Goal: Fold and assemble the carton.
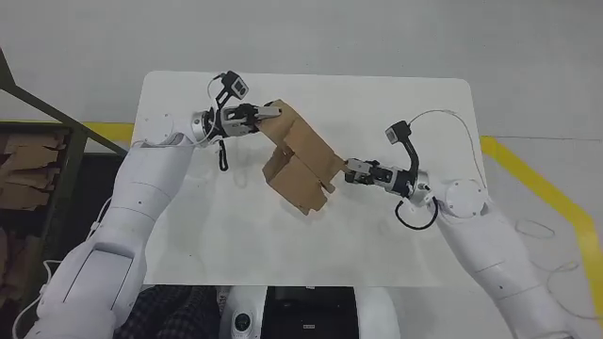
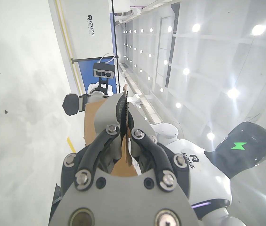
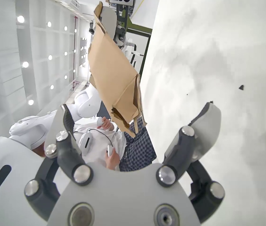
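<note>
A brown cardboard carton [image 1: 300, 155], partly folded, hangs above the middle of the white table [image 1: 415, 235]. My left gripper [image 1: 268, 113] is shut on the carton's far-left flap; the left wrist view shows the cardboard edge [image 2: 124, 109] pinched between its fingers. My right gripper [image 1: 346, 171] stands open just right of the carton, a short gap away. In the right wrist view the carton [image 3: 114, 76] hangs ahead of the spread fingers [image 3: 63, 121], with a loose flap at its lower corner.
The table's near half lies bare, as does its right side. A dark rack with stacked cardboard [image 1: 28, 165] stands off the table's left edge. Yellow floor tape [image 1: 537, 184] runs past the right side.
</note>
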Action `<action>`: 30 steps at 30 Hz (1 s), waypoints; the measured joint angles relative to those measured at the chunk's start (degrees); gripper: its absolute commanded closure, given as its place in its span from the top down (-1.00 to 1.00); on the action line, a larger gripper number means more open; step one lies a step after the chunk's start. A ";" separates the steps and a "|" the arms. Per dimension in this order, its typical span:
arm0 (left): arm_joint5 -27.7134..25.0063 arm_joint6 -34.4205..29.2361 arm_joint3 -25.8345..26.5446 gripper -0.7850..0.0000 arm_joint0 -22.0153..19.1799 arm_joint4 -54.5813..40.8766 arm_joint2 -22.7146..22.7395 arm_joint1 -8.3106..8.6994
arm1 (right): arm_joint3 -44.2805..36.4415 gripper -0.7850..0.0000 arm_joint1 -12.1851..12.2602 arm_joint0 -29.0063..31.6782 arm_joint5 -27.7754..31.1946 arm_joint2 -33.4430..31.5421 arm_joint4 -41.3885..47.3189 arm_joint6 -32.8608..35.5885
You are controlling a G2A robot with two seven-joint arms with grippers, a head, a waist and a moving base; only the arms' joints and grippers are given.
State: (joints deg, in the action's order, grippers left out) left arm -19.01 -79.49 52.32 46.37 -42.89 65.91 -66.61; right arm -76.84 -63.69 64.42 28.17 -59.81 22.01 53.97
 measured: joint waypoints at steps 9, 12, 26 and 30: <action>1.32 -1.16 0.17 -1.00 0.30 -1.27 -0.96 -0.49 | 1.67 -0.50 -1.02 -1.98 2.29 3.05 1.28 2.54; 1.39 -1.57 -0.25 -1.00 0.21 -1.58 -1.01 -0.59 | 2.15 -0.68 -1.15 -1.99 2.62 3.11 3.70 3.94; 2.07 -3.53 -3.33 -1.00 -0.40 -2.04 -1.05 -0.88 | 3.08 -1.00 -1.37 -2.09 3.01 2.14 11.69 9.71; 2.28 -4.11 -3.79 -0.01 -0.60 -1.92 -1.14 -0.95 | 3.18 -1.00 -1.40 -2.10 2.79 1.84 12.46 10.27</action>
State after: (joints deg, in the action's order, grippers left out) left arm -16.74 -83.60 48.53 45.77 -44.81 64.77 -67.56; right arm -73.66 -65.09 62.31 30.96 -57.97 34.47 64.25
